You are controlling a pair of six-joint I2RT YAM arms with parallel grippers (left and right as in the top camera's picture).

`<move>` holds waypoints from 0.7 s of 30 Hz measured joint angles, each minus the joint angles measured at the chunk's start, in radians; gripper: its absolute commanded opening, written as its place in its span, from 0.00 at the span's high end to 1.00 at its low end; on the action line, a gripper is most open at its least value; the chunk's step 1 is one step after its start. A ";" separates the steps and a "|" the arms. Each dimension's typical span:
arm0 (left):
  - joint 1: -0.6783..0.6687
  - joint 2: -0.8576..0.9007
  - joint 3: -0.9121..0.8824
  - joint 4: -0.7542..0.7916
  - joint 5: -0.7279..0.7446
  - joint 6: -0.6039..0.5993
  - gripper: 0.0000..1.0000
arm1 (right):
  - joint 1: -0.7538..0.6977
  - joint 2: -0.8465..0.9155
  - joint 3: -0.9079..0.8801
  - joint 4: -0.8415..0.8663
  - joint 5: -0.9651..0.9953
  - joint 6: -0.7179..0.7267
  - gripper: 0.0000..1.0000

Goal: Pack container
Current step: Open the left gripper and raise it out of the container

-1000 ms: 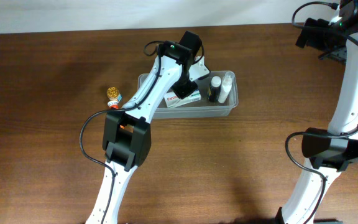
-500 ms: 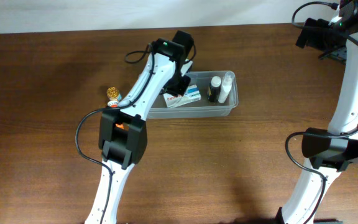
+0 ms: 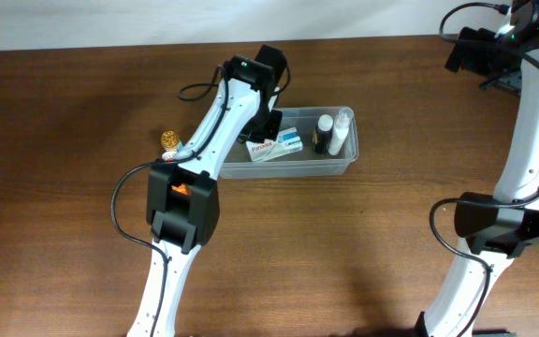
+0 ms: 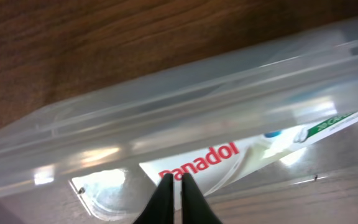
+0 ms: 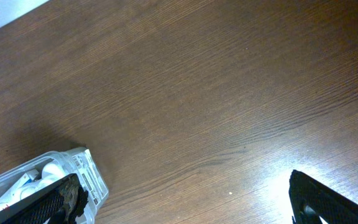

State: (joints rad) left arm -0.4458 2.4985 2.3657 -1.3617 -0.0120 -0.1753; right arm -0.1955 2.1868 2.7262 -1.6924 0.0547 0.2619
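Note:
The clear plastic container (image 3: 342, 168) stands at the table's middle back. In it lie a white Panadol box (image 3: 275, 146), a dark bottle (image 3: 324, 133) and a white bottle (image 3: 342, 129). My left gripper (image 3: 271, 124) hangs over the container's left end, just above the box. In the left wrist view its fingers (image 4: 174, 180) are shut with nothing between them, over the Panadol box (image 4: 229, 158) and behind the container's wall (image 4: 197, 99). My right gripper (image 5: 191, 211) is open and empty, high at the far right.
A small gold-capped item (image 3: 169, 140) lies on the wooden table left of the container, beside my left arm. The right arm's base (image 3: 494, 225) stands at the near edge, right of the middle.
My left gripper has shifted a little to the left over the container. The Panadol box stays lying in the container. The right arm has not moved.

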 measured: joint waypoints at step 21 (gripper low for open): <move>0.235 -0.288 0.015 -0.095 -0.056 0.111 0.01 | 0.000 0.000 0.000 0.000 0.000 0.000 0.02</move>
State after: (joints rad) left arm -0.2108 2.2105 2.3810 -1.4570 -0.0681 -0.0639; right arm -0.1955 2.1872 2.7262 -1.6924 0.0544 0.2623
